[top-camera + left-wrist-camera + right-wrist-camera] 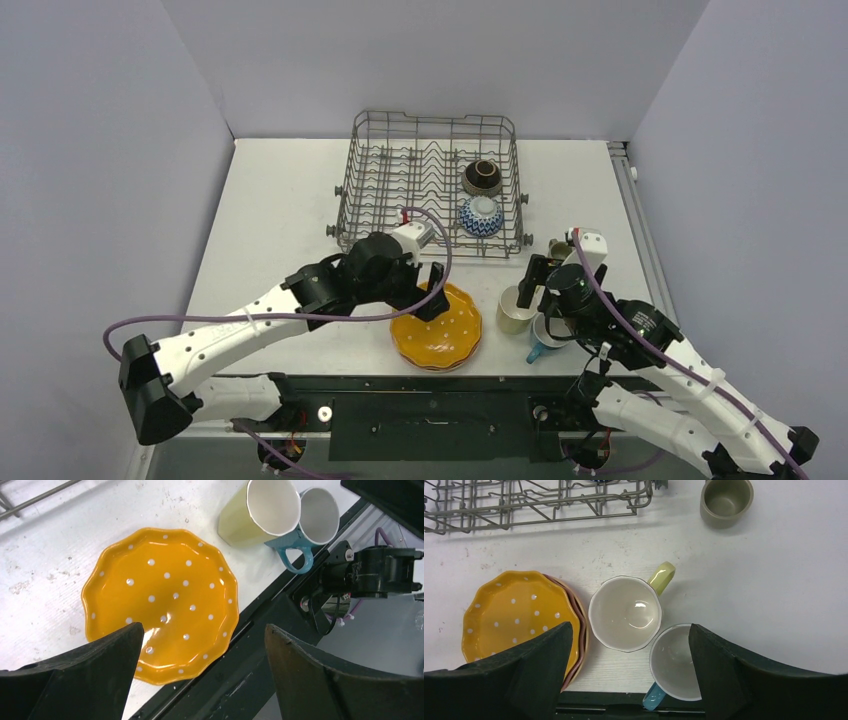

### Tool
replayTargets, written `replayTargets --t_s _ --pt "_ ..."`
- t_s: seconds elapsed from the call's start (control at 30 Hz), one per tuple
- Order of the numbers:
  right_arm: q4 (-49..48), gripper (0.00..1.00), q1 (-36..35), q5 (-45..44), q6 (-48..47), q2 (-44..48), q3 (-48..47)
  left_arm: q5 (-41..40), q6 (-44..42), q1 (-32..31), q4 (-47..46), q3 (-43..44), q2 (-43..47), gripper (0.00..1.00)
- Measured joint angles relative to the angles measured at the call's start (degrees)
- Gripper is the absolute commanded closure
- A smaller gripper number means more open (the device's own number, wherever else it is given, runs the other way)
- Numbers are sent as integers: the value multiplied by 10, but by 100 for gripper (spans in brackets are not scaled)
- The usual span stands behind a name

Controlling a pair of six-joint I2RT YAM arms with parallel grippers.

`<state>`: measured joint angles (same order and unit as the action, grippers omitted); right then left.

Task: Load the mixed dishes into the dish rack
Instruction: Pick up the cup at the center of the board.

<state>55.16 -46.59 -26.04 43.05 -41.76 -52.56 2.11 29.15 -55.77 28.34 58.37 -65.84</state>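
Note:
A stack of scalloped plates sits near the table's front edge, with an orange dotted plate (436,328) (160,600) (514,615) on top and a pink rim (580,630) showing beneath it. My left gripper (432,292) (202,627) hovers open over the stack's far rim and holds nothing. To the right stand a pale-yellow mug (517,310) (260,510) (625,612) and a blue mug (545,342) (312,517) (674,662), touching each other. My right gripper (545,290) (630,625) hangs open above these two. The dish rack (350,190) (539,502) holds a dark brown bowl (481,177) and a blue-white bowl (480,216).
A grey mug (560,250) (726,500) stands upright just right of the rack's front corner. The black front rail (430,385) runs right under the plates and the blue mug's handle. Grey walls close in the table on three sides.

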Motion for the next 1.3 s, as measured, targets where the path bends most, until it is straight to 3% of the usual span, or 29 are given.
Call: replayTargets --t_s 0.17,0.43,0.67,1.3 --pt "11 28 0 -5 3 -9 14 -19 6 -9 -14 33 -52 12" --pt "0 50 35 -2 -9 -74 31 -23 18 -11 -24 53 -87 12" --pt "-35 55 76 26 -34 -117 59 -23 22 -12 -30 54 -92 12" --pt "-76 69 77 43 -43 -171 83 -24 22 -12 -42 52 -87 12"
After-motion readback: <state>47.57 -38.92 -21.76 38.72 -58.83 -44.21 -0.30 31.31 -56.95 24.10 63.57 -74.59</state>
